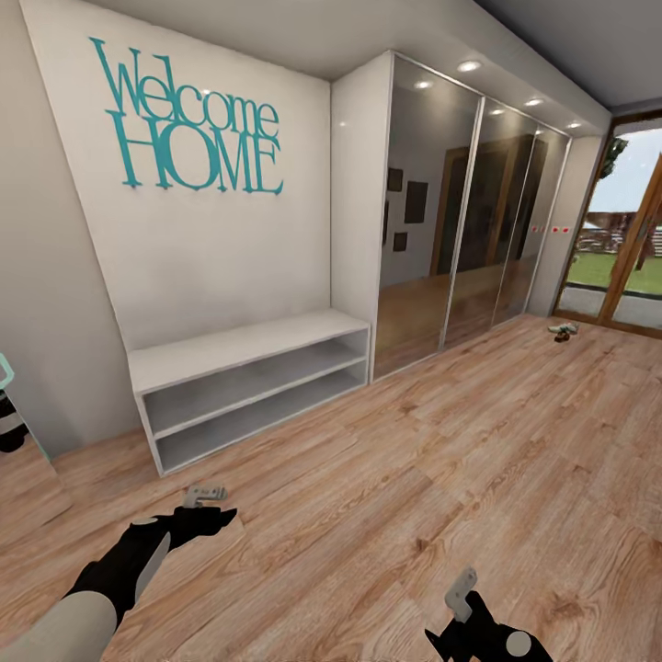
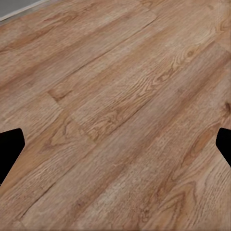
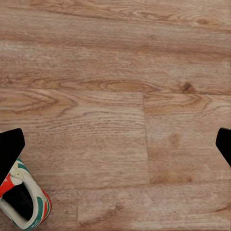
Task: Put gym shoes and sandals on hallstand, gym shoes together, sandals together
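Note:
The hallstand (image 1: 241, 348), a low light-grey bench with two open shelves, stands against the white wall with nothing on it. One cream gym shoe (image 3: 25, 202) with green stripes and a red-orange patch lies on the corridor floor (image 1: 386, 478), just beside one finger of my right gripper (image 3: 115, 144) and not between its fingers. That gripper (image 1: 462, 588) hangs open over bare planks. My left gripper (image 1: 204, 496) is open too, low in front of the hallstand, over bare floor (image 2: 115, 120). Far off by the glass door lie a pale shoe (image 1: 564, 326) and something small and dark brown (image 1: 560, 337), perhaps a sandal.
A mirrored wardrobe (image 1: 469, 211) runs along the wall to the right of the hallstand. A wood-framed glass door (image 1: 625, 248) closes the far end. A leaning mirror (image 1: 23, 478) stands at the left edge. Wide floor stretches between me and the door.

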Tool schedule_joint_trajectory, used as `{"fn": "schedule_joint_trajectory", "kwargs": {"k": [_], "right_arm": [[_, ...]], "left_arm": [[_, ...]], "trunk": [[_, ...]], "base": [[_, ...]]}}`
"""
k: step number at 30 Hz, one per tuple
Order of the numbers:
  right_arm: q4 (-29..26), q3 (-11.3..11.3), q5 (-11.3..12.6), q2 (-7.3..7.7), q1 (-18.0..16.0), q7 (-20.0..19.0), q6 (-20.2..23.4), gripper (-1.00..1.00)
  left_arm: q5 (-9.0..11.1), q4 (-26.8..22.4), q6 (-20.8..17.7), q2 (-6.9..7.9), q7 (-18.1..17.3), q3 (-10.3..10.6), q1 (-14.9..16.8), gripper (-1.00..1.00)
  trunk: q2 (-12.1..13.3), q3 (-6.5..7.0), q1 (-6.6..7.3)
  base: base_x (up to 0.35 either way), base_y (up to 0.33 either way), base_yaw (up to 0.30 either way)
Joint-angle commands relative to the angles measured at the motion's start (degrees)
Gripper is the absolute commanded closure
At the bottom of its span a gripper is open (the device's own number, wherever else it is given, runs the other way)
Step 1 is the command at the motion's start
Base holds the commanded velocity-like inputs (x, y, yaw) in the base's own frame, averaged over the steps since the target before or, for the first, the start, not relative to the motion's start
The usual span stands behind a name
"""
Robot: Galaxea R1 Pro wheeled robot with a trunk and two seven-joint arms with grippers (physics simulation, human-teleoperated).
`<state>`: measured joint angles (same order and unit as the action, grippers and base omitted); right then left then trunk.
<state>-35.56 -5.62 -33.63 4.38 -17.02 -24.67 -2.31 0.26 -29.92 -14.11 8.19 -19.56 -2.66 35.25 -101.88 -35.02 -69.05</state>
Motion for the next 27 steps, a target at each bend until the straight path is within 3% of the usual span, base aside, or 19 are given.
{"fn": "schedule_joint_trajectory", "kwargs": {"k": [1,15,27], "right_arm": [[0.0,-0.3,-0.6,-0.06,0.0,-0.4,-0.2,-1.0],[1.0,-0.4,-0.5,-0.02,0.0,-0.3,-0.2,-1.0],[1.4,-2.1,-0.5,0.39,0.0,-0.3,-0.3,-1.0]], "left_arm": [[0.0,-0.1,-0.5,-0.01,-0.3,-0.3,0.0,-1.0],[0.0,0.5,-0.5,0.17,-0.3,-0.2,-0.6,-1.0],[0.0,0.4,-0.5,0.32,-0.3,-0.2,-0.6,-1.0]], "trunk": [[-0.4,-0.29,-0.22],[-6.1,-3.08,-3.3],[-10.9,-5.48,-5.93]], "base": [[0.0,0.0,0.0],[0.0,0.0,0.0],[0.0,0.0,0.0]]}}
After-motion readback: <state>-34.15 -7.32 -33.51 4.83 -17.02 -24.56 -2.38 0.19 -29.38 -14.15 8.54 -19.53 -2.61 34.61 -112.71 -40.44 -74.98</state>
